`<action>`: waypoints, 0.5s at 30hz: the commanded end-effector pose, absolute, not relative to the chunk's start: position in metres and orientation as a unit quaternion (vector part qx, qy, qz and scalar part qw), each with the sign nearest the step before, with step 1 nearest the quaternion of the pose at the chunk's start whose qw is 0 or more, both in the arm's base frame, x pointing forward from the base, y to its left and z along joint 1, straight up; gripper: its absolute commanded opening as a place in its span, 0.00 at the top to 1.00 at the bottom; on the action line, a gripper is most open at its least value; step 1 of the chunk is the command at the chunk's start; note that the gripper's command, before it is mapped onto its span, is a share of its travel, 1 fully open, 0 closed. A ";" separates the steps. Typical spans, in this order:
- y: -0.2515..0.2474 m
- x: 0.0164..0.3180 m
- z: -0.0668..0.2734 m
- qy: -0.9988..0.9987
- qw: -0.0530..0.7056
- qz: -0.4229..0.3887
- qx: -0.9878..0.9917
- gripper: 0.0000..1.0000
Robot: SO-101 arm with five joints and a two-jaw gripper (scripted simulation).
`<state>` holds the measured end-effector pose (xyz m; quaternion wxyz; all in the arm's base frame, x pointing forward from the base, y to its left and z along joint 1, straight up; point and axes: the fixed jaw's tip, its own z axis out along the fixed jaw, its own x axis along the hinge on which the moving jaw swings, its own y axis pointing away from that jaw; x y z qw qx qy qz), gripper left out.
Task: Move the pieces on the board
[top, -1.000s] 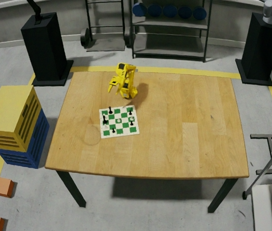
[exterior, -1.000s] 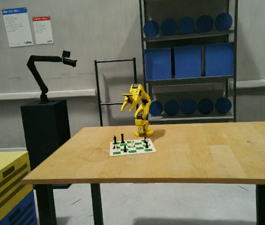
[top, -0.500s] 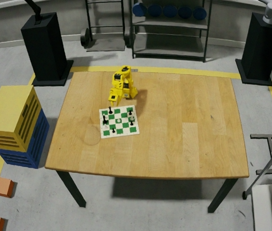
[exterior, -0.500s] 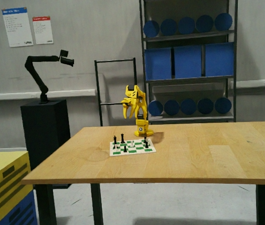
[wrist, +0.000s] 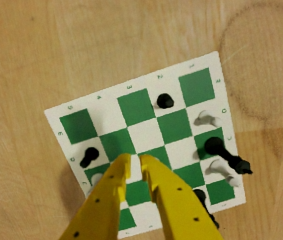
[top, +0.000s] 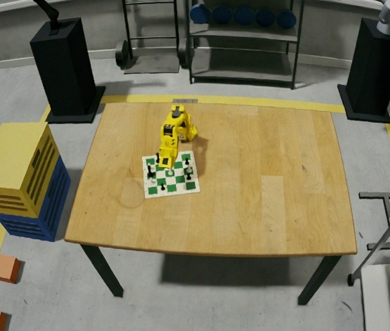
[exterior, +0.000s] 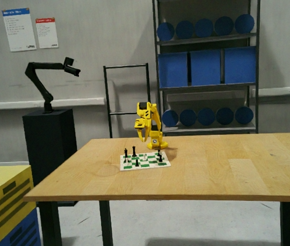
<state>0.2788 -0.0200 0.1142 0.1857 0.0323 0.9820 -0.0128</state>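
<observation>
Left of the tabletop's centre, about midway between its front and back edges in the top view, the small yellow robot gripper (top: 170, 166) (exterior: 143, 141) (wrist: 135, 159) hovered over the green-and-white checkered board (top: 171, 194) (exterior: 145, 168) (wrist: 208, 61), clenched on nothing. The slim white chess piece (wrist: 223, 172) stood on B1, close beside the tall black chess piece (top: 150, 172) (exterior: 125, 156) (wrist: 228, 157) on C1. A good pick needed opening modestly, descending vertically, gripping centrally and lifting clear of neighbours.

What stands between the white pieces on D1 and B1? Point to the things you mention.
The tall black piece (top: 150, 173) (exterior: 126, 152) (wrist: 226, 155), upright on C1. The wrist view shows it.
</observation>
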 end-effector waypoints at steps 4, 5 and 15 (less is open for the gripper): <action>-0.015 0.283 0.108 0.986 0.161 -0.009 0.027 1.00; -0.015 0.283 0.108 0.987 0.161 -0.009 0.027 1.00; -0.015 0.283 0.108 0.987 0.161 -0.009 0.027 1.00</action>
